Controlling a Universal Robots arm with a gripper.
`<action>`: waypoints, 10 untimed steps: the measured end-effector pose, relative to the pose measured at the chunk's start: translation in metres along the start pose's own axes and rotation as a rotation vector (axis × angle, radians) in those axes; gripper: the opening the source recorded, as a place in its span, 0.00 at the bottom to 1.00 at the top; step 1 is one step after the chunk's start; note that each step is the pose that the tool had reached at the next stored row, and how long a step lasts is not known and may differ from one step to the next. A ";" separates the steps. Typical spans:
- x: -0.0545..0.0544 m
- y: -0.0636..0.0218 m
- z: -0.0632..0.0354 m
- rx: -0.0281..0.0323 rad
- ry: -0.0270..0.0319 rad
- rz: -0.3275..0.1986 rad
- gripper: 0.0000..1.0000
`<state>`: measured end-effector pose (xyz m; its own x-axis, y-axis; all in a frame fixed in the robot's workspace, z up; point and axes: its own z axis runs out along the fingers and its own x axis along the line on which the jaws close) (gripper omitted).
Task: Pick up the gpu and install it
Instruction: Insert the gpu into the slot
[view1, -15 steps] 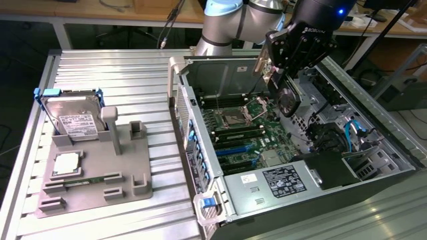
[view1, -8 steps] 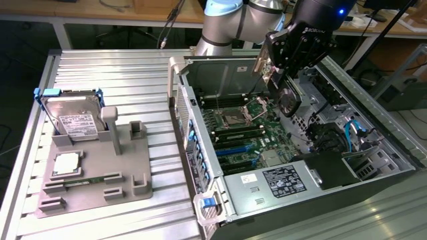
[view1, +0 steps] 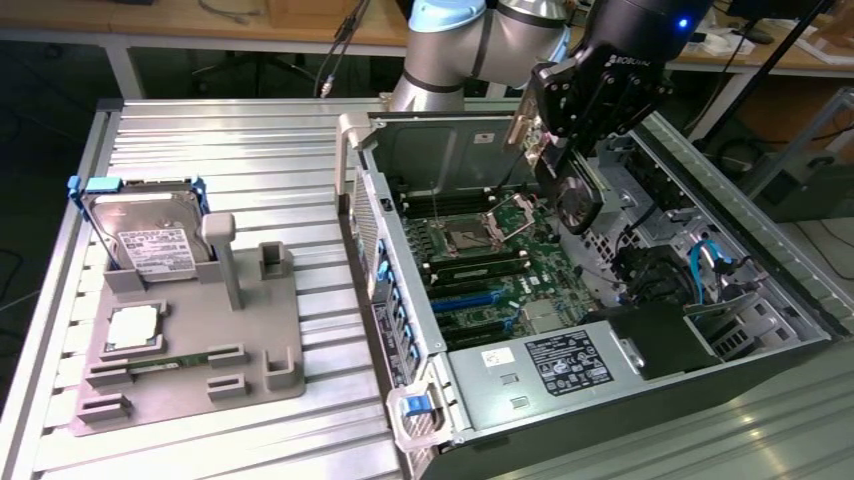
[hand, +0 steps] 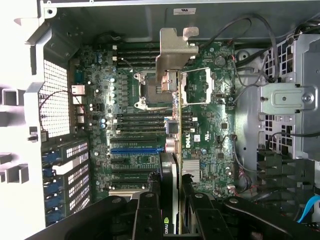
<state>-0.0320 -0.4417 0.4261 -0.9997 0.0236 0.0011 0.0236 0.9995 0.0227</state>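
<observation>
Jaws clamped on the gpu (view1: 577, 195): pickup done, card hanging over the motherboard (hand: 210, 150) beneath them, not yet seated.

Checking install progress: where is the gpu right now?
The gpu hangs gripped in the gripper over the open computer case, well above the motherboard, toward the exterior view's right.
</observation>
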 end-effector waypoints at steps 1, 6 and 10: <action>0.000 0.0000 0.0000 0.0000 0.0001 -0.003 0.27; 0.000 0.0000 0.0000 0.0000 0.0006 -0.027 0.27; 0.000 0.0000 0.0000 0.0000 0.0012 -0.053 0.27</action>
<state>-0.0320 -0.4417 0.4261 -0.9996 -0.0293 0.0011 -0.0293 0.9993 0.0228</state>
